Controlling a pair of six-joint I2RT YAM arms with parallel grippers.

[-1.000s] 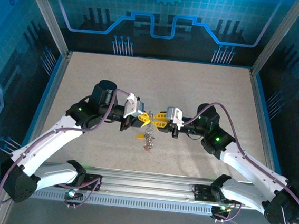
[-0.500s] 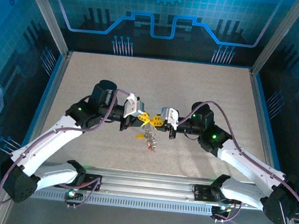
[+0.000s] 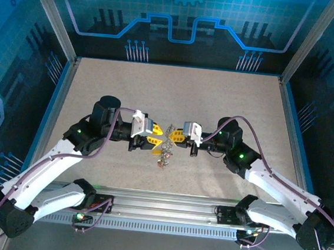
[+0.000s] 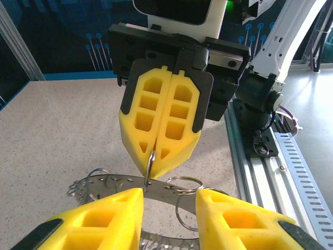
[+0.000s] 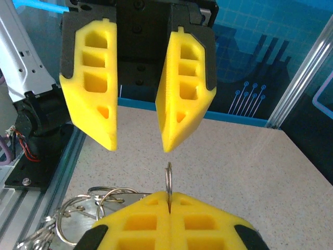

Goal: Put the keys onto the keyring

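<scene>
The keyring is a flat silver ring fringed with small split rings, and it hangs well above the table between the two grippers. My right gripper is shut on one small split ring at its rim; the thin wire stands up from the closed yellow fingers. The ring's plate lies below and to the left. My left gripper is open, and its two fingers stand clear of the plate. The keys dangle in a tight cluster under the ring, too small to tell apart.
The speckled table lies open all round the grippers. An aluminium rail with both arm bases runs along the near edge. Blue-lit cage walls and posts close off the sides and back.
My left gripper has opened, let go of the keyring and drawn back to the left. My right gripper moved in, shut on a small ring at the rim and now carries the keyring.
</scene>
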